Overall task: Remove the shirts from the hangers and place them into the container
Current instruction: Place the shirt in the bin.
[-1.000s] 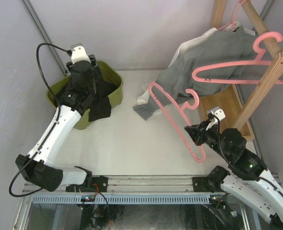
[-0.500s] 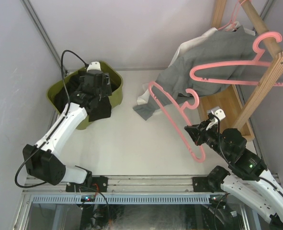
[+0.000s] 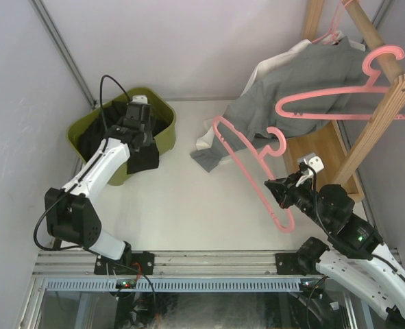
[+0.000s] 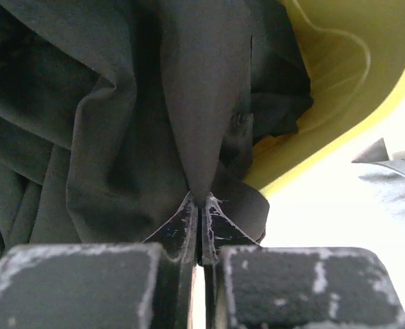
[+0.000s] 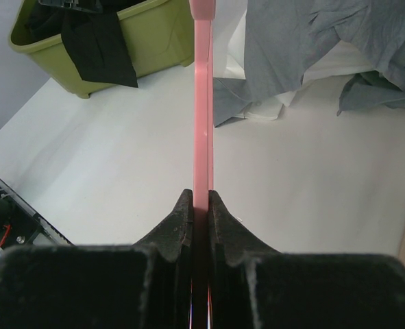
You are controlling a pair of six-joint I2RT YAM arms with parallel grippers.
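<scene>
Tub (image 3: 166, 129) at far left holds the black shirt (image 4: 113, 130), one part draped over its rim; left gripper (image 4: 201, 207) clamped on a fold of it. Right gripper (image 5: 201, 205) clenched on a bare pink hanger (image 5: 202, 103) over the table (image 3: 181, 205); grey shirt (image 3: 291, 89) hangs from the wooden rack (image 3: 386, 110) at far right

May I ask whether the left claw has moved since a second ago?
Yes: the left claw has moved down toward the tub and pinches a black shirt.
</scene>
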